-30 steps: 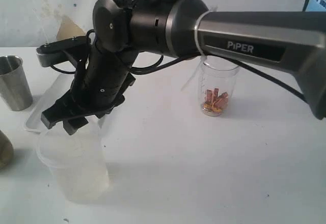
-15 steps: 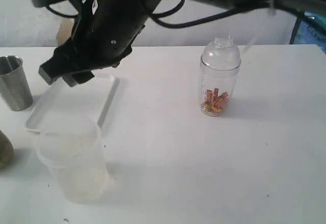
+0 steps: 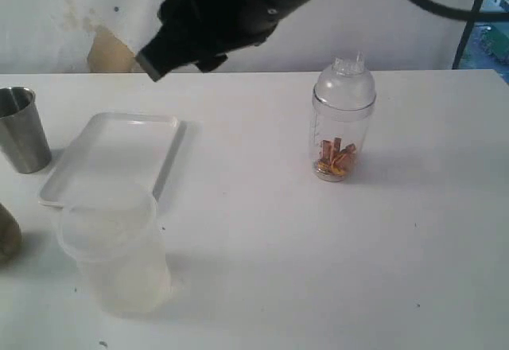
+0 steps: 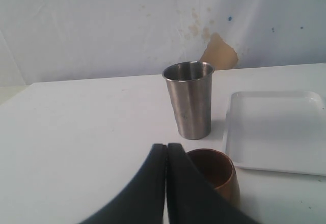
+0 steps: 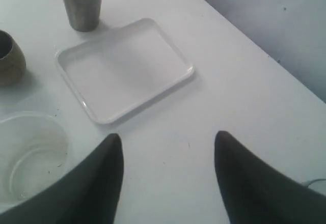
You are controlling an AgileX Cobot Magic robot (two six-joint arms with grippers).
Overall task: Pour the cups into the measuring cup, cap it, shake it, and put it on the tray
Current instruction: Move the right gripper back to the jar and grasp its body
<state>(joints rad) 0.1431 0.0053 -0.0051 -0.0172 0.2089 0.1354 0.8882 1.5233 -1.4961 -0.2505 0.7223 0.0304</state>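
The clear measuring cup (image 3: 343, 139) stands upright on the table, right of centre, with orange-brown pieces in its bottom. The clear dome cap (image 3: 345, 84) sits on top of it. The white tray (image 3: 111, 157) lies empty at the left. The steel tumbler (image 3: 22, 130) stands left of the tray, and the brown cup (image 3: 6, 237) shows at the left edge. My right gripper (image 5: 168, 138) is open, holds nothing and hangs high above the table near the tray (image 5: 125, 70). My left gripper (image 4: 166, 147) is shut and empty, held well above the table on the near side of the brown cup (image 4: 216, 172), with the tumbler (image 4: 189, 100) beyond it.
A frosted translucent tub (image 3: 115, 253) stands at the front left, just in front of the tray. The right arm (image 3: 238, 8) spans the top of the exterior view. A pale wall with a brown patch (image 3: 107, 52) backs the table.
The right arm has lifted up and back from just above the frosted tub and tray to high over the table. The measuring cup's cap, hidden behind the arm before, now shows fully.
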